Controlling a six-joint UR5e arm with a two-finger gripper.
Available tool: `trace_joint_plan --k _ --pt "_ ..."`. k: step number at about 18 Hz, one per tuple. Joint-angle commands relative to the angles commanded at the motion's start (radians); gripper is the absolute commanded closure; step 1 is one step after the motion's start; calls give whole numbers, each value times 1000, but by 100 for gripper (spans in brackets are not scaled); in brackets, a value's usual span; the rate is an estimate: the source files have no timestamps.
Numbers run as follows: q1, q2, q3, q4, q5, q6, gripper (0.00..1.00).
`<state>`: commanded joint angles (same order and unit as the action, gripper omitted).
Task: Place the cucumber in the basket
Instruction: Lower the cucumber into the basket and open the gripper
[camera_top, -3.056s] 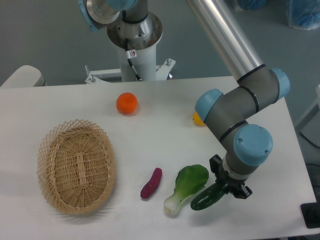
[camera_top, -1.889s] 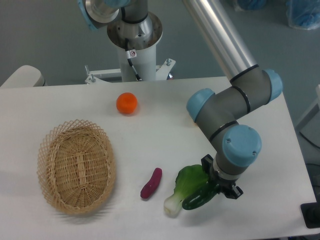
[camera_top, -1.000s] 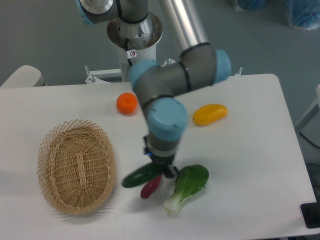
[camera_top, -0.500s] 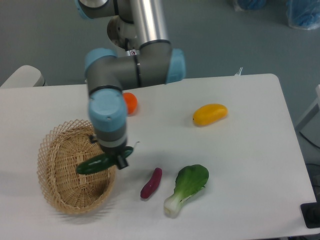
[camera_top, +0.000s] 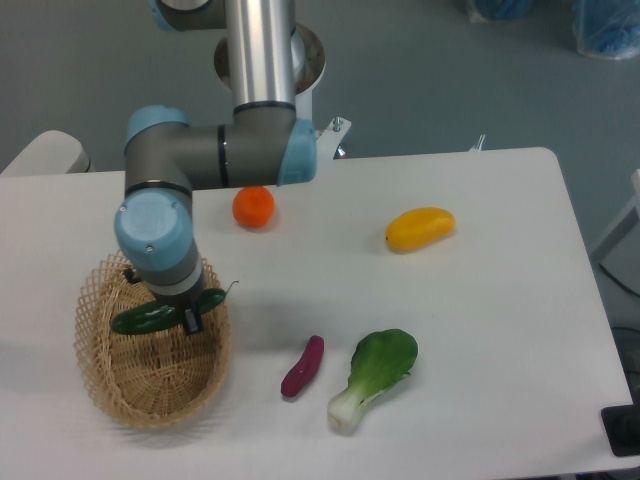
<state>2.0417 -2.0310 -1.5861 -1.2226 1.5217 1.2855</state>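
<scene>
The dark green cucumber (camera_top: 145, 317) hangs crosswise over the oval tan wicker basket (camera_top: 150, 375) at the table's left. My gripper (camera_top: 178, 312) is shut on the cucumber near its middle and holds it above the basket's upper half. The arm's blue-capped wrist hides the basket's far rim. The fingers are mostly hidden under the wrist.
An orange (camera_top: 254, 207) lies behind the basket, partly behind the arm. A yellow mango (camera_top: 420, 228) lies at the right. A short purple vegetable (camera_top: 302, 366) and a bok choy (camera_top: 374, 377) lie near the front middle of the white table (camera_top: 500, 330).
My gripper carried the cucumber from the front right, past the bok choy and purple vegetable, leftward to above the basket. The other produce has not moved.
</scene>
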Motion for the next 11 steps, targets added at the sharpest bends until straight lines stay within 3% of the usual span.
trace_joint_plan --k 3,4,6,7,11 --pt "0 -6 2 0 0 5 44" --pt "0 -8 2 2 0 5 25" --pt "0 -9 3 8 0 5 4" --pt "0 -9 3 14 0 5 0" --pt "0 -9 6 47 2 2 0"
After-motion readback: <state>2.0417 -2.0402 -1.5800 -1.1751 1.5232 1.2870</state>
